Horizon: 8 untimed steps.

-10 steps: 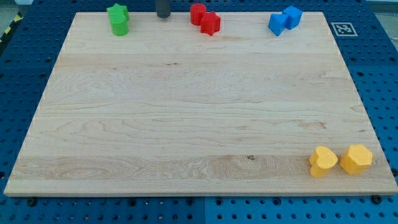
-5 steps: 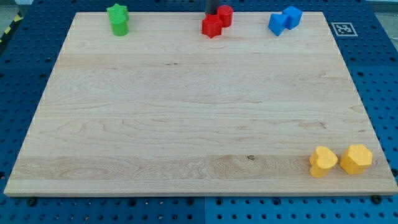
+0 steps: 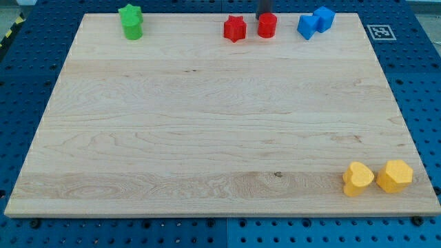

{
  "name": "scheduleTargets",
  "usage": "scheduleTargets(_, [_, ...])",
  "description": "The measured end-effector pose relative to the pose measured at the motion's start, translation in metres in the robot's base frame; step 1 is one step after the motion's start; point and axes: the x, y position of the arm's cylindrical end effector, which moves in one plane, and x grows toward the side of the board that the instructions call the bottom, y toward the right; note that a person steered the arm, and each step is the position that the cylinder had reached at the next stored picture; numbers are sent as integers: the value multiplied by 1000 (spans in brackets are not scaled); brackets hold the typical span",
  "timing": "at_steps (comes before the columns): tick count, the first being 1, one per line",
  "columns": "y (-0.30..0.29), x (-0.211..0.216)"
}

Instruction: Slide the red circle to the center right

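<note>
The red circle (image 3: 267, 25) stands near the board's top edge, right of centre. My tip (image 3: 264, 16) is just above it, at its upper left rim, touching or nearly touching; only the rod's lower end shows. The red star (image 3: 235, 29) sits a short gap to the circle's left.
Two blue blocks (image 3: 315, 21) sit together right of the red circle at the top right. Two green blocks (image 3: 131, 21) are at the top left. Two yellow blocks (image 3: 376, 177) are at the bottom right. The wooden board (image 3: 220, 131) lies on a blue pegboard.
My tip moved right along the top edge, from left of the red blocks to above the circle. The red circle slid right, away from the red star, which shifted slightly.
</note>
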Motion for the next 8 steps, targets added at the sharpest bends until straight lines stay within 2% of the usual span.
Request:
scheduleTargets(3, [17,156])
scheduleTargets(6, [86,152])
scheduleTargets(8, [97,158])
